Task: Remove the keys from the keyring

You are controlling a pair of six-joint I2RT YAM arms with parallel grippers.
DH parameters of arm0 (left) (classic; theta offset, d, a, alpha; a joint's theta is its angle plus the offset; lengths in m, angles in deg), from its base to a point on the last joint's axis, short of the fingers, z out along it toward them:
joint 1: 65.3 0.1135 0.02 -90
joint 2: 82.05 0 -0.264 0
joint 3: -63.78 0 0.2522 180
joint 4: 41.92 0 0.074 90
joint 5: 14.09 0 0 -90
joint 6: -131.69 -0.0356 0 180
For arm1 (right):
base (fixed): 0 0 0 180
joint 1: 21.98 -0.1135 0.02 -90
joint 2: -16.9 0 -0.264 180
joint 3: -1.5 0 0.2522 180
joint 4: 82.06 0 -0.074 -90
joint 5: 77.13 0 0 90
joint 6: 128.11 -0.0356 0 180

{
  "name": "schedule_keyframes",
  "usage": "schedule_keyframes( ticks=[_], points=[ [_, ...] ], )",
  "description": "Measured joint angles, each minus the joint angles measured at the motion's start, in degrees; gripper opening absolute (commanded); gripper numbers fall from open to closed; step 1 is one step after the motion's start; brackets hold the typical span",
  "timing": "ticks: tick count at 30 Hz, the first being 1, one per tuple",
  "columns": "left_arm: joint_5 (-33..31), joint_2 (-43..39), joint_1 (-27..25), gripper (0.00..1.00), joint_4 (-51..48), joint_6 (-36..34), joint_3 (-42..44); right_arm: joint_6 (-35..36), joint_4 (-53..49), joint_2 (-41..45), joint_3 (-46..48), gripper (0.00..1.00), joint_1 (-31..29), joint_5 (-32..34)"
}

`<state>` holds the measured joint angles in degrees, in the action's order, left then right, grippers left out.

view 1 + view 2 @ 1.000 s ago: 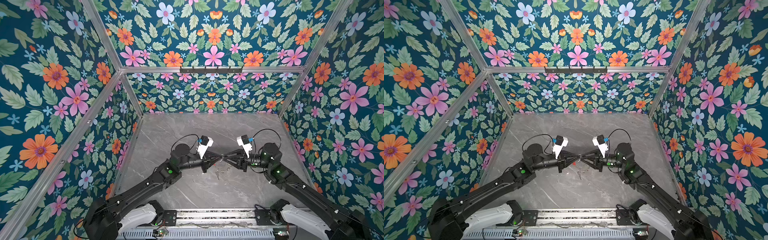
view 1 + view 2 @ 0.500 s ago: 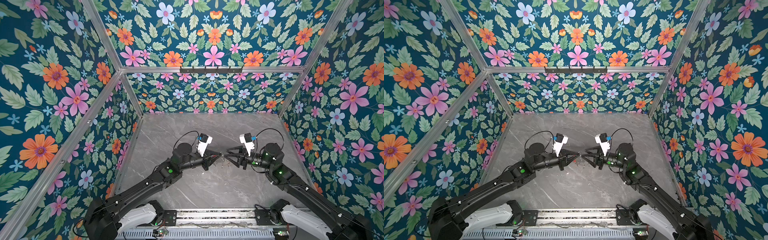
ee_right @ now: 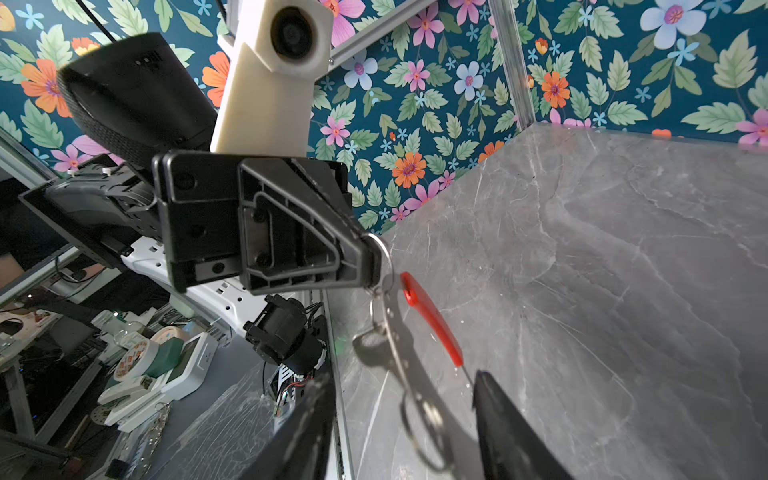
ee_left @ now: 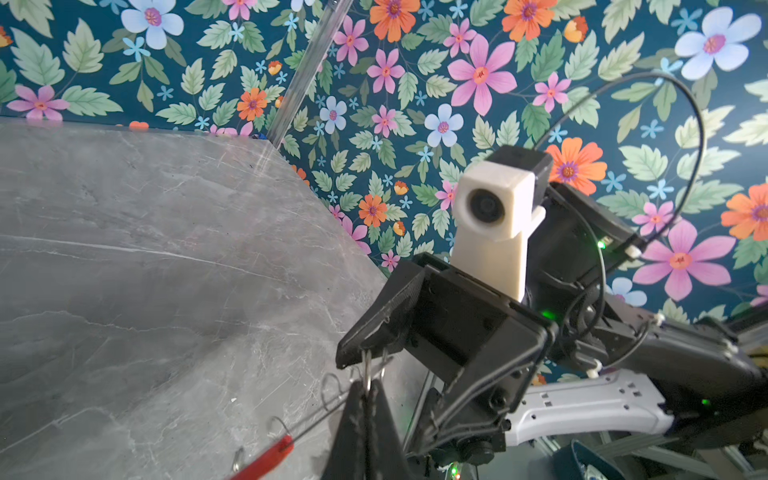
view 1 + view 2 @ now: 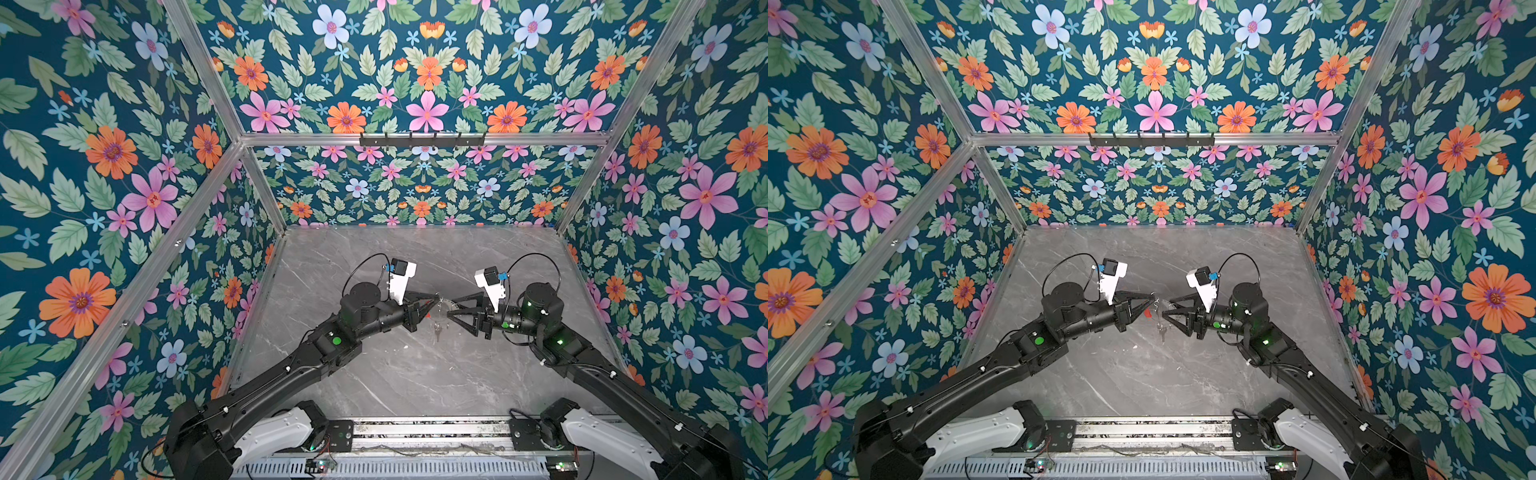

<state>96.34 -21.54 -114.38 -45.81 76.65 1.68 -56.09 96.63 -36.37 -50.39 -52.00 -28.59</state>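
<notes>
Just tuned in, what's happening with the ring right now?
The left gripper is shut on the keyring, holding it above the table. The keys hang below it. The right gripper faces it with jaws apart, gripping nothing. No key is off yet.

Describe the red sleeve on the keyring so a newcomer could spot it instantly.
Look to the middle of the grey marble table, where the two black arms meet. There the left gripper is shut on the thin wire keyring. The red sleeve covers one arc of that hoop and is the only red thing among the silvery keys hanging beside it.
</notes>
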Motion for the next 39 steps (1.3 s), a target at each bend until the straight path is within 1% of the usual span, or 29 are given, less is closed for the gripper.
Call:
schedule_keyframes(
  ticks=[3, 6, 13, 17, 22, 27, 34, 39],
  points=[
    [-0.9, 1.4, 0.0, 0.00, -1.5, 1.9, -1.5, 1.1, -1.2, -0.1, -1.8, 0.57, 0.0, 1.6],
    [-1.0, 1.9, 0.0, 0.00, -3.1, 2.7, -1.7, 1.6, -1.1, -1.7, -3.0, 0.57, 0.0, 1.3],
    [-1.0, 0.3, 0.0, 0.00, -3.7, 3.7, -0.9, 2.7, -0.9, -5.5, -5.7, 0.42, 0.0, -2.4],
    [-0.4, -0.3, 0.0, 0.00, -3.1, 3.8, -0.3, 2.9, -0.6, -6.4, -6.0, 0.44, 0.0, -4.7],
    [3.8, -1.6, 0.0, 0.00, -0.3, 2.4, 1.6, 1.8, 0.6, -7.1, -6.5, 0.41, 0.0, -7.7],
    [6.5, -2.6, 0.0, 0.00, 1.1, 0.7, 2.2, 0.9, 2.1, -7.4, -6.8, 0.32, 0.0, -9.6],
    [6.7, -2.8, 0.0, 0.00, 1.1, -0.7, 2.5, -0.5, 3.3, -7.8, -7.0, 0.25, 0.0, -11.3],
    [6.7, -3.1, 0.0, 0.00, 1.1, -0.9, 2.6, -1.3, 4.1, -7.8, -6.9, 0.24, 0.0, -11.8]
  ],
)
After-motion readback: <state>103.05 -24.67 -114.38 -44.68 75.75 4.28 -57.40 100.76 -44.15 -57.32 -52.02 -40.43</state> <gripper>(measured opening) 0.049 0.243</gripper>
